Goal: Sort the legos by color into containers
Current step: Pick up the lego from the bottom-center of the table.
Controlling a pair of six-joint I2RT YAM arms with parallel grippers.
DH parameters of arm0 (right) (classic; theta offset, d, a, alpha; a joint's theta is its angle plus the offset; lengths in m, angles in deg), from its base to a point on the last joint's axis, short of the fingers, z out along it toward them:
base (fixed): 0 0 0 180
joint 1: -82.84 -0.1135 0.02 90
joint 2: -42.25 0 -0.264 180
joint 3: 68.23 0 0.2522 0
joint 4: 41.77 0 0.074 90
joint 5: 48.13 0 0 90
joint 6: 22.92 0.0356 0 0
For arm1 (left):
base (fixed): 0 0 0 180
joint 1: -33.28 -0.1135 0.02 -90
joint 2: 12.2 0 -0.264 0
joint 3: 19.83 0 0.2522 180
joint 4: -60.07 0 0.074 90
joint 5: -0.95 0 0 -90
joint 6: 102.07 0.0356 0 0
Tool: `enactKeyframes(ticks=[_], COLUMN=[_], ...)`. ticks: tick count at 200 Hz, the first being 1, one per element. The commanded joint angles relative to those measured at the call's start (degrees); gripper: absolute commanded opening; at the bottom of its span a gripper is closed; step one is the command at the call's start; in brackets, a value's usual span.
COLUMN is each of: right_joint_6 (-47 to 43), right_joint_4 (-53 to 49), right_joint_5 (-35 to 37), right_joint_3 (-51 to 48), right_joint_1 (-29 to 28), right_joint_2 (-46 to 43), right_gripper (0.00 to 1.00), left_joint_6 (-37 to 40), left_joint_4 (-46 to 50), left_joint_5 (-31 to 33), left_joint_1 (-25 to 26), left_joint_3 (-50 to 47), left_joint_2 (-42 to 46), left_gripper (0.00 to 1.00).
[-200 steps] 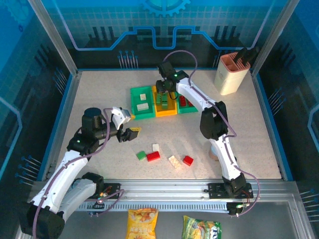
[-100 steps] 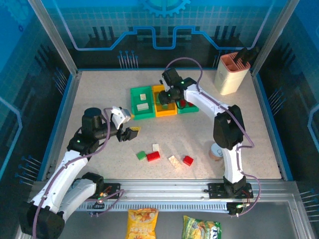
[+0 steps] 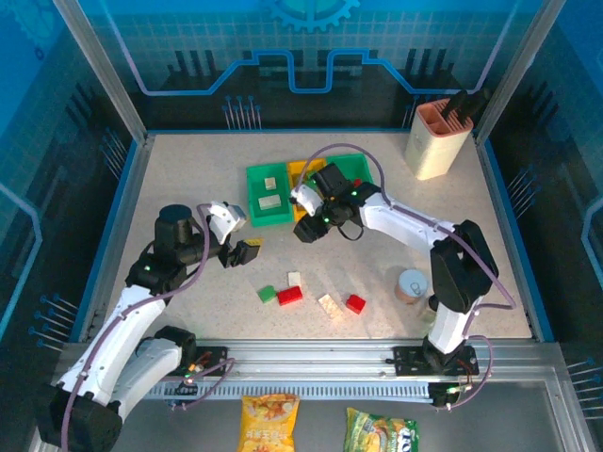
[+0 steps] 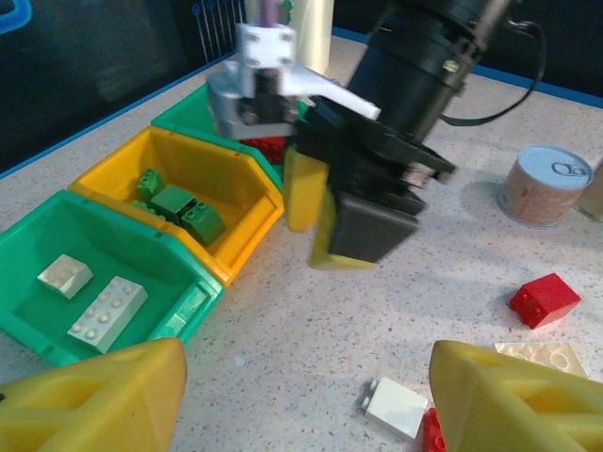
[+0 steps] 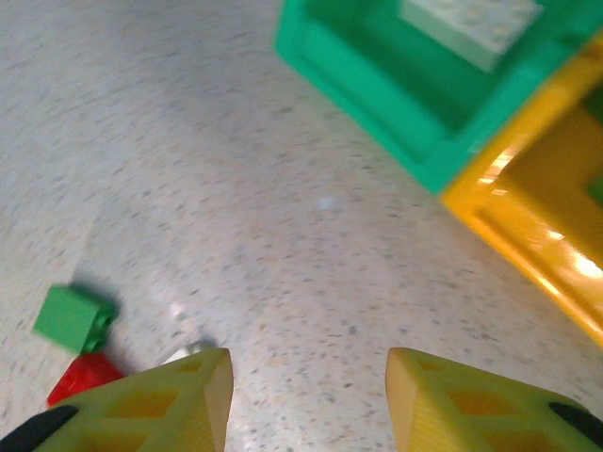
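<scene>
Clock readings are from the top view, 12 at the far wall. Right pincer (image 3: 305, 230) hung low over bare desk (image 3: 170, 188), just at 6 o'clock of the left green bin (image 3: 267, 196) and the yellow bin (image 3: 300, 173). Its jaws were parted narrowly with nothing between; the wrist view showed speckled desk through the gap. Left pincer (image 3: 243, 252) sat at about 8 o'clock of the right one, jaws wide and empty. Five loose legos lay in a band toward the near edge: green brick (image 3: 268, 294) touching or just beside red brick (image 3: 290, 295), white brick (image 3: 295, 279) just beyond them, cream brick (image 3: 329, 303) and second red brick (image 3: 355, 302) further toward 3 o'clock. From the right pincer the white brick lay at 6 o'clock and the green-red pair near 7 o'clock. From the left pincer that pair lay at 5 o'clock, and closer. Judged: the left arm was nearer the green-red pair, the right arm nearer the cream and second red. The red brick's long axis ran roughly 8 to 2 o'clock; the others were too small to read. Already binned: cream pieces in the left green bin, green in the yellow bin, red glimpsed in the far green bin (image 3: 356, 168). Can (image 3: 411, 285) stood clear at 3 o'clock of the bricks.
</scene>
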Motion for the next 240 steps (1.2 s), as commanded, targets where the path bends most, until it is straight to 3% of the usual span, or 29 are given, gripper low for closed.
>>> enactKeyframes(ticks=[1, 33, 88, 137, 182, 240], right_joint_6=[-12.95, -24.06, -36.45, -36.98, -35.86, -36.12], right_joint_4=[2.36, -2.23, -3.25, -5.37, -2.95, -0.73], right_joint_5=[-10.03, -13.20, -8.57, -5.90, -1.71, 3.00], right_joint_3=[-3.01, -3.93, -7.36, -7.10, -7.94, -7.52], right_joint_1=[-0.74, -3.07, -10.34, -14.64, -17.72, -20.18], right_joint_2=[-3.65, -4.04, -2.76, 1.40, 4.25, 7.16], right_gripper=[0.47, 0.57, 0.59, 0.59, 0.58, 0.57], left_joint_6=[0.04, 1.17, 3.91, 5.68, 5.95, 6.10], left_joint_4=[0.85, 2.24, 4.47, 4.29, 4.38, 4.38], left_joint_5=[1.05, 2.11, 3.98, 5.13, 11.98, 12.40], left_joint_1=[0.43, 0.43, 0.43, 0.43, 0.43, 0.42], left_joint_3=[1.97, 2.22, 2.59, 1.30, 1.27, 1.18], left_joint_2=[1.50, 2.01, 2.58, 3.39, 3.13, 3.22], left_gripper=[0.70, 0.70, 0.69, 0.71, 0.74, 0.74])
